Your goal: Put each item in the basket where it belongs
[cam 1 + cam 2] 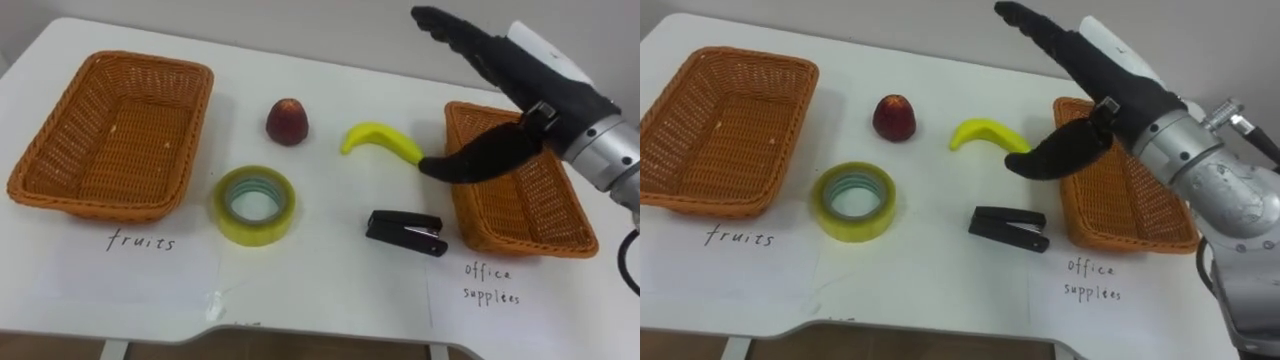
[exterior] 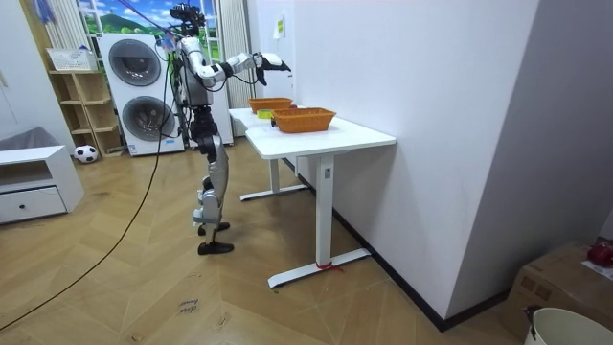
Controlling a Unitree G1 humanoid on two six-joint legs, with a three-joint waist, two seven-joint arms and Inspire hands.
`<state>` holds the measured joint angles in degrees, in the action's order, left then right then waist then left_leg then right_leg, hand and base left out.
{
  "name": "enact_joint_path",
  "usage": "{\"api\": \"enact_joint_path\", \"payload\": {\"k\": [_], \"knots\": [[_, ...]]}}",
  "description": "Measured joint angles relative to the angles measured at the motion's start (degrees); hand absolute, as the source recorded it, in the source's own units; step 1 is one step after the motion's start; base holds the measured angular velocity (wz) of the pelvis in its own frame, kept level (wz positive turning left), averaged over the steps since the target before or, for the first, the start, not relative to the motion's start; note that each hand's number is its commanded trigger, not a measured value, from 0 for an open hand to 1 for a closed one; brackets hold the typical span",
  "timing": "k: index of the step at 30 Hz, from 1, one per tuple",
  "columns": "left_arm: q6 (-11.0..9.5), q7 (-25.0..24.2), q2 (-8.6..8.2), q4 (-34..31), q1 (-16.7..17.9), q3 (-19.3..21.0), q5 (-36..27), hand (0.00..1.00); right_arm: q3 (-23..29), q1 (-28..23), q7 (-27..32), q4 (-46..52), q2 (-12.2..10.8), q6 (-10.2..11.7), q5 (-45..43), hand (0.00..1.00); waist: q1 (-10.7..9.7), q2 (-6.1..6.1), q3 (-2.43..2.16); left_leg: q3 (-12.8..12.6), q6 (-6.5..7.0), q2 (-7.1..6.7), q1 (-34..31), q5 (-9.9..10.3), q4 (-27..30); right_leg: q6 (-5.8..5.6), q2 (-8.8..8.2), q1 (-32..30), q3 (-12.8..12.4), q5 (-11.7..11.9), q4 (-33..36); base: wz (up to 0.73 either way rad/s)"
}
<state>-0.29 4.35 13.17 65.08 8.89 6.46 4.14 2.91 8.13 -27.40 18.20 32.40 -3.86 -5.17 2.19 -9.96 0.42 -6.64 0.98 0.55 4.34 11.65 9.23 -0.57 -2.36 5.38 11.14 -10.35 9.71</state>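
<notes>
On the white table lie a red apple (image 1: 287,122), a yellow banana (image 1: 381,141), a yellow tape roll (image 1: 254,204) and a black stapler (image 1: 405,231). A wicker basket (image 1: 110,136) stands above a paper marked fruits at the left. A second wicker basket (image 1: 517,183) marked office supplies stands at the right. My right hand (image 1: 487,75) hovers open above the right basket's left rim, fingers straight, thumb reaching toward the banana's right end without touching it. In the room view I stand at the table's long front side with that right hand (image 2: 271,60) raised over the baskets.
Paper labels (image 1: 142,243) (image 1: 486,284) lie in front of each basket near the table's front edge (image 1: 300,335). In the room view, washing machines (image 2: 134,77) and a shelf stand behind me, and a white wall runs along the table's far side.
</notes>
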Motion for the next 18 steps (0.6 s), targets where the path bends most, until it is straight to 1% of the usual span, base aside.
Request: {"api": "enact_joint_path", "payload": {"k": [4, 6, 7, 12, 18], "knots": [[0.0, 0.0, 0.00, 0.0, -0.4, 0.0, 0.0, 0.00, -1.7, 0.0, -2.1, 0.0, 0.1, -0.1, 0.0, 0.00, 0.2, -0.01, -0.01, 0.0, 0.00, 0.02, 0.0, 0.0, 0.0, 0.00, 0.01, 0.0, 0.0, 0.0, 0.0, 0.00], [0.0, 0.0, 0.00, -0.3, -0.4, 0.0, 0.0, 0.00, -2.0, 0.0, -3.4, 0.1, 0.1, -0.9, 0.0, 0.00, 0.4, -0.01, -0.01, 0.0, 0.00, 0.01, 0.0, 0.0, 0.0, 0.00, 0.01, -0.1, -0.1, 0.0, 0.0, 0.00], [0.0, 0.0, 0.03, -0.8, -0.3, 0.0, 0.0, 0.00, -2.0, 0.0, -3.8, 0.1, 0.2, -1.3, 0.0, 0.00, 0.8, -0.05, -0.04, -0.1, 0.00, 0.01, -0.1, 0.0, 0.0, 0.00, 0.01, -0.2, -0.1, 0.0, 0.0, 0.00], [0.2, 0.0, 0.06, -0.9, -0.3, 0.0, 0.0, 0.00, -1.9, 0.0, -5.9, 0.2, 0.2, -2.0, 0.0, 0.00, 1.5, -0.04, -0.04, -0.1, 0.01, 0.01, -0.1, 0.0, 0.0, 0.00, 0.01, -0.2, -0.1, 0.0, 0.0, 0.00], [0.5, -0.1, 0.20, -0.9, 0.0, 0.0, 0.0, 0.00, -1.9, 0.0, -7.4, 0.1, 0.2, -2.0, 0.3, 0.00, 1.5, 0.07, 0.04, 0.0, 0.01, 0.00, -0.1, 0.0, 0.1, 0.00, -0.01, -0.1, -0.1, 0.0, 0.0, 0.00]]}}
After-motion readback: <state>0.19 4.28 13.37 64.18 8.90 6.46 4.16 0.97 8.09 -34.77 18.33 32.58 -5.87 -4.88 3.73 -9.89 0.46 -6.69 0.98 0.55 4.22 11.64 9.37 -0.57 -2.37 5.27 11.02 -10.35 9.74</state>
